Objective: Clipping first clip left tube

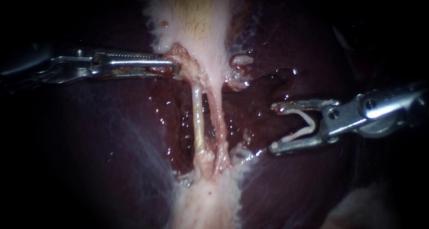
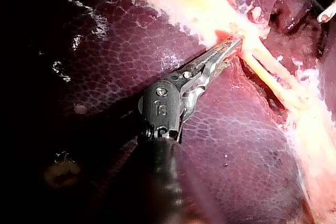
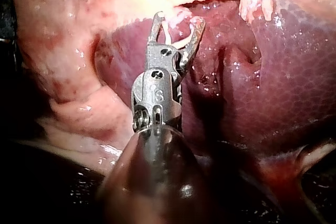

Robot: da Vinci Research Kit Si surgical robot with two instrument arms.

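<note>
Endoscope view: your left instrument (image 1: 172, 67), a slim steel shaft entering from the left, has its jaws closed on ragged pink tissue (image 1: 181, 59) at the upper end of the left tube (image 1: 198, 121). This tube is a pale yellowish cord stretched over the wet, dark red liver (image 1: 89, 157). Your right instrument (image 1: 274, 127) stands well apart to the right of the tube, its jaws spread wide and holding a white V-shaped clip (image 1: 304, 124).

Left wrist view: the left instrument (image 2: 233, 43) pinches the pink tissue (image 2: 231, 34), jaws together.

Right wrist view: the right instrument (image 3: 177, 20) carries the clip (image 3: 184, 39) in spread jaws. Pale cords lie just ahead, and the jaws do not touch them.
</note>
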